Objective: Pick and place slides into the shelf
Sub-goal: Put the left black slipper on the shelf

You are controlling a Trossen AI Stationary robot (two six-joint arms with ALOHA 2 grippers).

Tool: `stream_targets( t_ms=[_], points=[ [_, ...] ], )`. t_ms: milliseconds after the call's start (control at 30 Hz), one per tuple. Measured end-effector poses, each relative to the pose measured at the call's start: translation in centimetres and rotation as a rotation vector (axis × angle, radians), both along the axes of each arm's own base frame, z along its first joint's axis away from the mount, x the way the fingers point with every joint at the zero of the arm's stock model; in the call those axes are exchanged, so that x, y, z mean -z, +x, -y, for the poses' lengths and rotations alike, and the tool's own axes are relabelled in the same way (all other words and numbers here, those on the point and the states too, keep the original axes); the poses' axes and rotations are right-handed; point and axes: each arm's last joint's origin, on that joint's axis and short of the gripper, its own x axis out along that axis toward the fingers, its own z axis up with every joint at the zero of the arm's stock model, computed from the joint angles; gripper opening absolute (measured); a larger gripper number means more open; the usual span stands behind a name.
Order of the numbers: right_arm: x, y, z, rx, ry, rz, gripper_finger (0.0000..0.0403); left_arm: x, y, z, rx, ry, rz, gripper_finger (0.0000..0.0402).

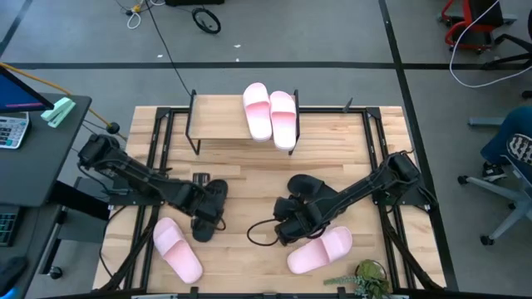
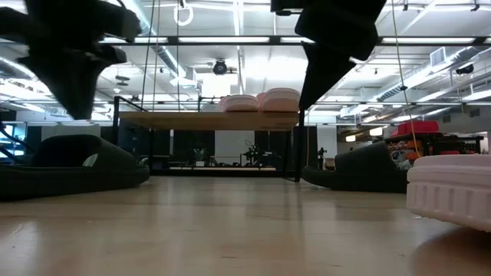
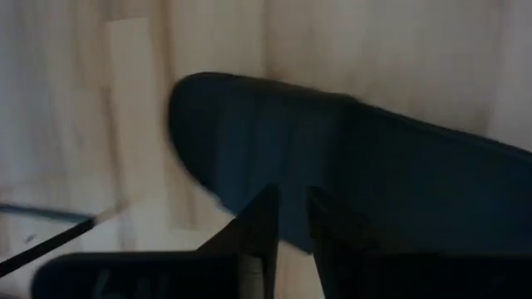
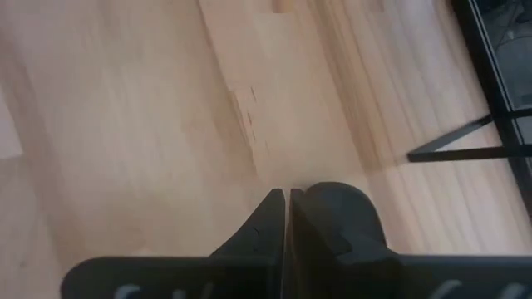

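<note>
The shelf [image 1: 220,118] stands at the table's far side, with two pale pink slides [image 1: 257,110] [image 1: 284,119] lying on its wooden top board [image 2: 192,120]. My left gripper [image 1: 204,202] [image 3: 293,199] hovers over a black slide [image 1: 208,218] [image 3: 374,166] lying flat on the table, its fingers a narrow gap apart. My right gripper [image 1: 288,226] [image 4: 288,195] is shut and hangs near the second black slide [image 1: 306,187] [image 2: 360,169]. Two more pink slides [image 1: 177,249] [image 1: 320,251] lie sole down by the near edge.
A small green plant [image 1: 366,278] sits at the table's near right corner. A thin cable [image 1: 259,237] loops by the right gripper. A small dark part of my left gripper shows beyond the left black slide. Bare wood spans the middle between the arms and the shelf.
</note>
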Motion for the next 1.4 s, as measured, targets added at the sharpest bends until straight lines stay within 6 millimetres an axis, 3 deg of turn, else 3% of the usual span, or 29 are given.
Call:
stream_targets(
  t_ms=[267,500,733,867,1133,1267,1400],
  points=[
    [0.0,0.3,0.8,-0.01,-0.015,-0.022,0.003,0.0,-0.2,2.3,0.062,-0.036,0.091,0.0144],
    [0.0,0.3,0.8,-0.041,-0.028,-0.042,0.003,-0.1,0.0,1.9,0.039,0.055,0.148,0.019],
    [0.0,0.3,0.8,-0.045,-0.03,-0.044,0.0028,2.8,-0.9,1.0,-0.017,0.06,0.121,0.0203],
    [0.0,0.3,0.8,-0.045,-0.029,-0.044,0.0029,4.0,-1.6,0.7,-0.049,0.068,0.1,0.0193],
    [0.0,0.3,0.8,-0.051,-0.032,-0.048,0.0028,4.4,-1.7,0.1,-0.076,0.16,0.133,0.015],
    [0.0,0.3,0.8,-0.051,-0.032,-0.048,0.0029,4.4,-1.5,-0.5,-0.103,0.182,0.148,0.0103],
    [0.0,0.3,0.8,-0.05,-0.032,-0.048,0.0029,4.2,-1.2,-0.5,-0.168,0.16,0.187,0.0024]
  ],
)
